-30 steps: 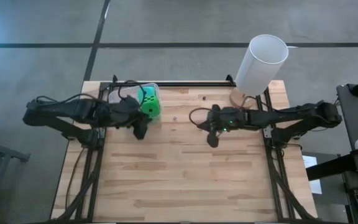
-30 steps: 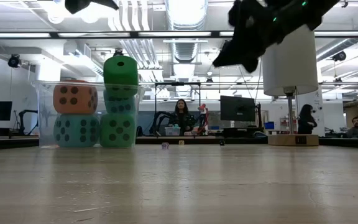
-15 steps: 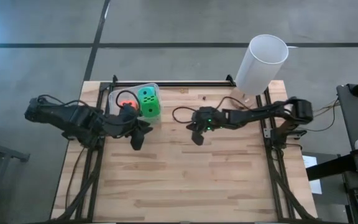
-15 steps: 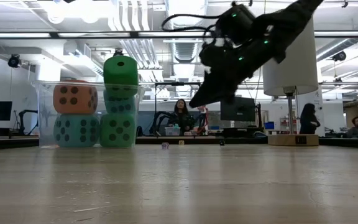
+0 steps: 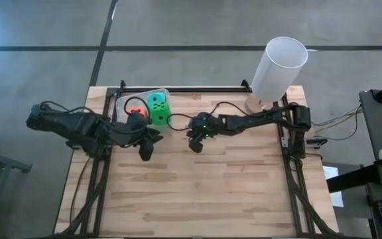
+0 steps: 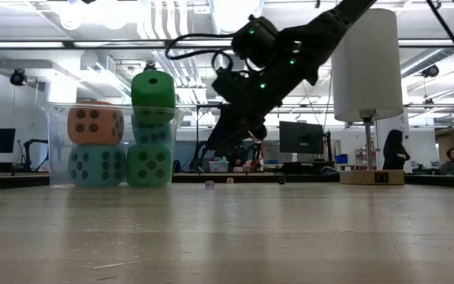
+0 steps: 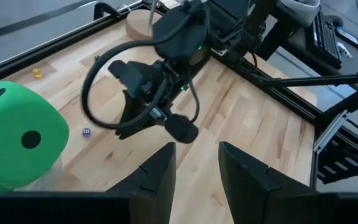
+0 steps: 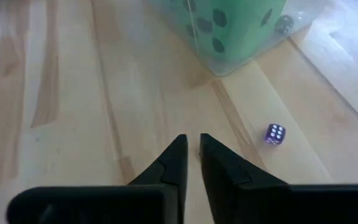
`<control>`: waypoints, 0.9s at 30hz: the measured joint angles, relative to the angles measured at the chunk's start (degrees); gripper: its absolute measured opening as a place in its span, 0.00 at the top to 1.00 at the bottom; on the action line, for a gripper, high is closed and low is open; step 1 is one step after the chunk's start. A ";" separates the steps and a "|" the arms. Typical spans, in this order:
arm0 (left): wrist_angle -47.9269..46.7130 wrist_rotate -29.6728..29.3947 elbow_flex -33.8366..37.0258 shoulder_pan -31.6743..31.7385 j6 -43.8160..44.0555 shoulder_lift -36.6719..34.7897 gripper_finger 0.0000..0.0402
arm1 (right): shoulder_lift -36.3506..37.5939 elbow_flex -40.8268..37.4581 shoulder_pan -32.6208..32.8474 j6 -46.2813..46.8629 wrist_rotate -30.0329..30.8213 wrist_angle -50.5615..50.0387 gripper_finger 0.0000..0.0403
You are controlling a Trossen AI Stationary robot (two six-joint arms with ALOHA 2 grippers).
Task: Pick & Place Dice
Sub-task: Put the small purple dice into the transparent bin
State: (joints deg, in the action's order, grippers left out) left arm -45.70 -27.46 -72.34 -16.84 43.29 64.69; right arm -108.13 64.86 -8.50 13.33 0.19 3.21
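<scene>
— Right gripper (image 8: pixel 191 146) hangs over bare wood, fingers parted by just a sliver, nothing between them. A tiny purple die (image 8: pixel 275 134) lies just beside.

— And the left gripper (image 7: pixel 194 165)?

— Near the clear tub (image 5: pixel 126 101), fingers a narrow gap apart, empty.

— The big dice?

— Stacked in that tub at the far left: orange die (image 6: pixel 95 123) on teal die (image 6: pixel 97 165), green dice (image 6: pixel 153 130) alongside, top one poking above the rim.

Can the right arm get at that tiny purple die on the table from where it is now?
Probably yes. The tiny purple die lies alone on bare table just ahead of the right gripper, beside the clear tub; nothing stands between them, though the fingers are barely parted.
</scene>
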 joint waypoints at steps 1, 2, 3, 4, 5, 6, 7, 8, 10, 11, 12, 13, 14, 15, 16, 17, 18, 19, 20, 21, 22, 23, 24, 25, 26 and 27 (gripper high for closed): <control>-0.08 0.00 0.00 0.00 0.00 0.00 0.69 | -0.72 0.95 -0.01 0.03 0.00 -0.80 0.88; -0.17 0.00 0.00 0.00 0.00 0.00 0.69 | -1.38 1.90 -0.01 0.03 0.01 -1.56 0.86; -0.27 0.00 0.02 0.00 -0.06 0.00 0.69 | -2.10 2.86 -0.01 -0.22 0.01 -1.90 0.85; -0.44 0.00 0.02 0.00 -0.46 0.00 0.69 | -2.74 3.78 -0.01 -0.51 0.06 -2.05 0.83; -0.45 0.01 0.02 0.00 -0.98 0.00 0.69 | -3.31 4.60 -0.01 -0.49 0.39 -2.39 0.81; -0.44 0.01 0.02 0.00 -1.35 0.00 0.69 | -3.96 5.33 -0.01 -0.39 1.24 -2.63 0.80; -0.45 0.01 0.02 0.00 -1.51 0.00 0.69 | -4.55 6.04 -0.01 -0.36 1.84 -2.79 0.79; -0.45 0.01 0.02 0.00 -1.52 0.00 0.69 | -5.12 6.50 -0.01 -0.23 2.37 -3.11 0.77; -0.49 0.00 0.02 0.00 -1.87 0.00 0.69 | -6.38 7.34 -0.28 0.74 3.55 -3.86 0.75; -0.50 0.01 0.02 0.00 -2.09 0.00 0.69 | -7.05 7.84 -0.43 2.38 4.19 -4.49 0.73; -0.52 0.02 0.02 0.00 -2.42 0.00 0.69 | -7.54 8.21 -0.77 4.14 4.33 -5.09 0.72; -0.49 0.02 0.02 0.00 -2.45 0.00 0.69 | -7.93 8.60 -1.07 5.82 4.37 -5.51 0.70; -0.51 0.02 0.02 0.00 -2.45 0.00 0.69 | -8.42 9.08 -1.41 7.26 4.43 -5.67 0.69; -0.49 0.02 0.02 0.00 -2.45 0.00 0.69 | -8.64 9.52 -1.71 8.51 4.45 -5.83 0.68; -0.52 0.02 0.02 0.00 -2.57 0.00 0.69 | -8.85 9.85 -1.95 9.35 4.52 -6.14 0.66; -0.50 0.02 0.02 0.00 -2.70 0.00 0.69 | -9.04 10.32 -2.17 9.54 4.54 -6.24 0.65; -0.49 0.02 0.02 0.00 -2.85 0.00 0.69 | -9.10 10.82 -2.36 9.68 4.52 -6.21 0.64; -0.51 0.02 0.02 0.00 -2.86 0.00 0.69 | -9.10 11.21 -2.58 10.11 4.52 -6.37 0.62; -0.51 0.02 0.02 0.00 -2.86 0.00 0.69 | -9.07 11.66 -2.82 11.14 4.50 -6.62 0.61; -0.49 0.02 0.02 0.00 -2.86 0.00 0.69 | -9.06 12.19 -3.13 12.65 4.46 -6.87 0.60; -0.51 0.02 0.02 0.00 -2.88 0.00 0.69 | -9.06 12.65 -3.54 13.97 4.37 -7.51 0.58; -0.49 0.02 0.02 0.00 -2.86 0.00 0.69 | -9.03 12.95 -4.00 15.10 4.33 -8.75 0.57; -0.49 0.02 0.02 0.00 -2.86 0.00 0.69 | -9.03 13.06 -4.51 15.91 4.34 -9.86 0.56; -0.49 0.02 0.02 0.00 -2.86 0.00 0.69 | -9.08 13.13 -4.91 16.14 4.39 -10.68 0.55; -0.47 0.02 0.02 0.00 -2.86 0.00 0.69 | -9.14 13.13 -5.23 16.24 4.44 -11.38 0.54; -0.47 0.02 0.02 0.00 -2.86 0.00 0.69 | -9.22 13.05 -5.49 16.23 4.53 -11.97 0.53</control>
State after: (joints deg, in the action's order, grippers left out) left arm -46.17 -27.44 -72.31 -16.84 40.42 64.69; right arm -117.35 77.91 -13.99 29.55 4.72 -8.76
